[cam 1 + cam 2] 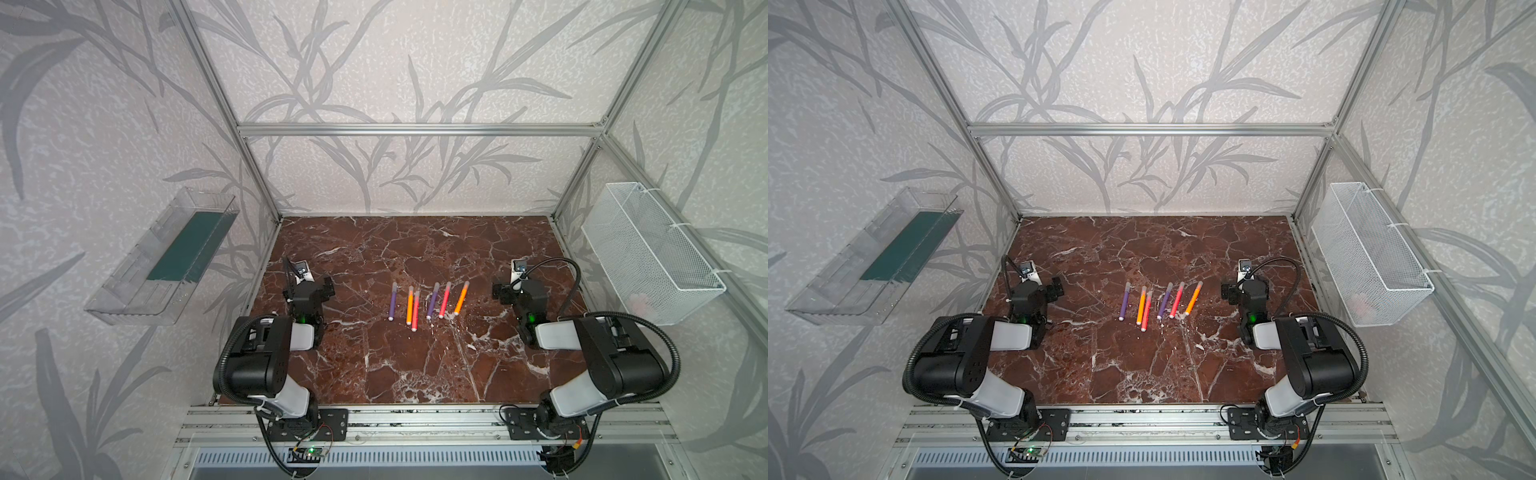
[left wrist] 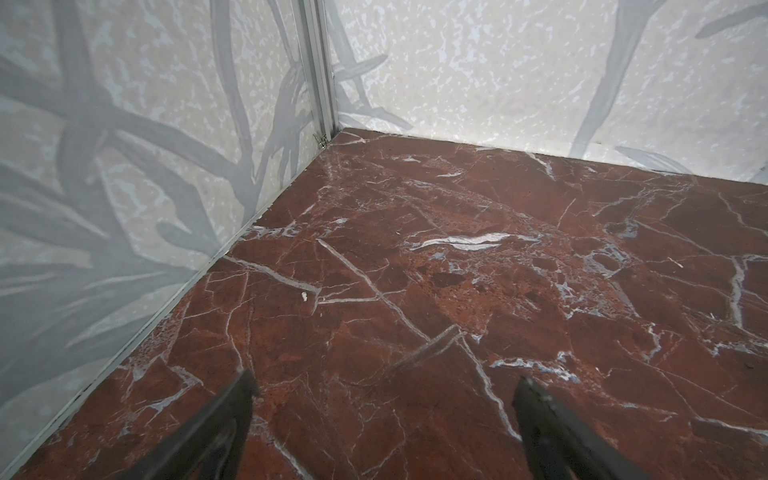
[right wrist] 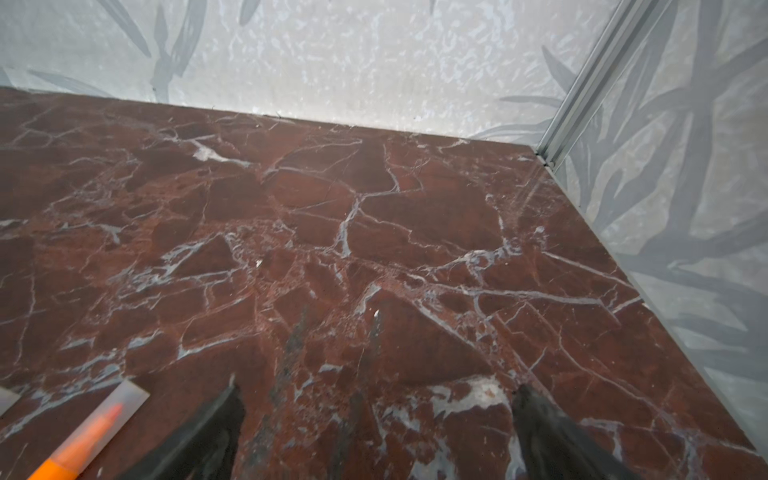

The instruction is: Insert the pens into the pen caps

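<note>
Six pens [image 1: 432, 301] lie side by side mid-table [image 1: 415, 374], tips toward 12 o'clock. Each tip looks sheathed in a cloudy cap [image 1: 466, 286]. On the orange pen [image 3: 66, 455], the one nearest the right gripper [image 3: 379, 388], the sheath plainly covers the point. The left gripper [image 2: 386, 378] at 9 o'clock and the right one at 3 o'clock both stand spread wide and empty, apart from the row. I judge the capping done. The next move calls only for checking that every cap is pushed fully home.
</note>
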Controlling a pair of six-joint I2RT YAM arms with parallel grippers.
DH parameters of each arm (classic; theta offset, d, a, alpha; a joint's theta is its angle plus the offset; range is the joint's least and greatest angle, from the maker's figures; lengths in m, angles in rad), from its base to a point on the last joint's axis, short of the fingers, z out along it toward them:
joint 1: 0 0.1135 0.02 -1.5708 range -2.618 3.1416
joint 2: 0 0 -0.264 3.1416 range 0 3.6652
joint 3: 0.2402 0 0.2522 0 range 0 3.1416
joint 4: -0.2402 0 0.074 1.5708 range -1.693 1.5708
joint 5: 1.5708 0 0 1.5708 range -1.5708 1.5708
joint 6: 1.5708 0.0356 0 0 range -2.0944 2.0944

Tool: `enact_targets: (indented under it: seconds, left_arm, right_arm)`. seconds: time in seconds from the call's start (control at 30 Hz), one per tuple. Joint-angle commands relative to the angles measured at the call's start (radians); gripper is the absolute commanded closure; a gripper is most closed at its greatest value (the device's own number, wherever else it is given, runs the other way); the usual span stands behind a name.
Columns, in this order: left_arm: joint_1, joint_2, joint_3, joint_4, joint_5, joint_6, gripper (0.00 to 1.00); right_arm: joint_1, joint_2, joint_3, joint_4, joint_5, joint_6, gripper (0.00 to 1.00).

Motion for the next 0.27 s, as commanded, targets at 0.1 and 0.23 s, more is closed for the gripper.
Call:
enact_targets:
  seconds: [0.1,0.23]
  left_arm:
    - [0.001,0.008,-0.007,0.028,0.001,0.014,0.01]
    - [-0.001,0.008,-0.007,0.028,0.001,0.015,0.01]
  right_arm:
    - [0.005,0.009,-0.001,0.036,0.031,0.000,0.01]
    - [0.004,-0.001,0.007,0.003,0.030,0.002,0.01]
